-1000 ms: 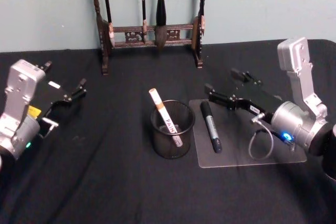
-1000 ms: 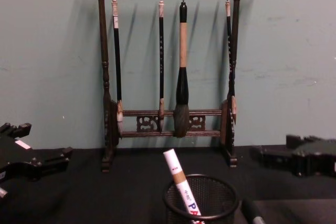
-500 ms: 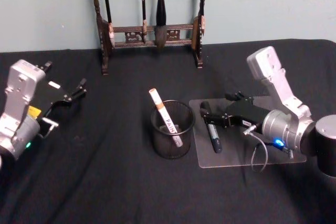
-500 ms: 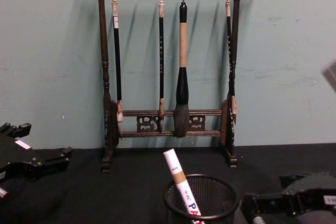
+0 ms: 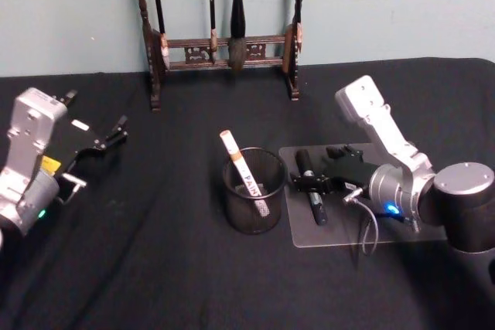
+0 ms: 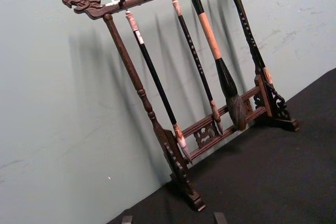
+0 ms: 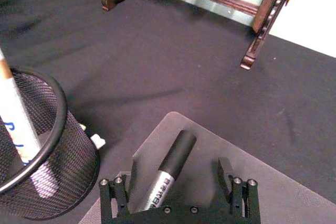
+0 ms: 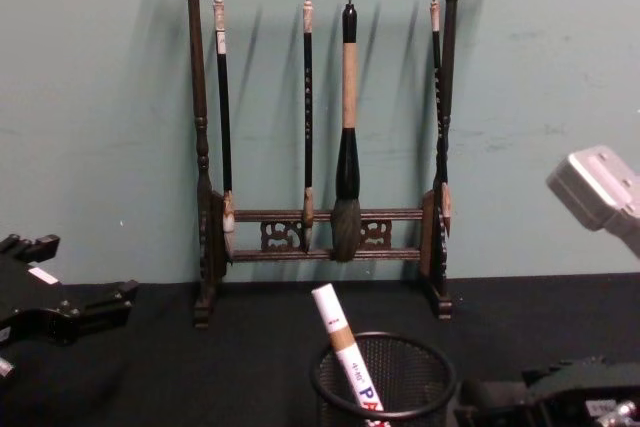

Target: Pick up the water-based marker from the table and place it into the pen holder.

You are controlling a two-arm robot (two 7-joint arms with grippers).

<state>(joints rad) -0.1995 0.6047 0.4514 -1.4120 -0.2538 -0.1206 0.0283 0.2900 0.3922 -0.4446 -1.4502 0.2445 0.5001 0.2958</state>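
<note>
While the pen holder (image 5: 255, 210) holds one white pen (image 5: 236, 160), the dark marker (image 5: 318, 208) lies just right of it; the right gripper (image 5: 308, 183) straddles that marker, fingers wide; the left gripper (image 5: 110, 135), spread, sits well left.

Right pincer (image 7: 176, 182) over the marker (image 7: 169, 167) – the marker's near end hidden behind the pincer's body. In the chest view the pen holder (image 8: 410, 369) is cut off just below its rim, and the white paint pen (image 8: 338, 342) leaning in it is cut off too. The head view cuts off the top of the brush rack (image 5: 224, 41).
</note>
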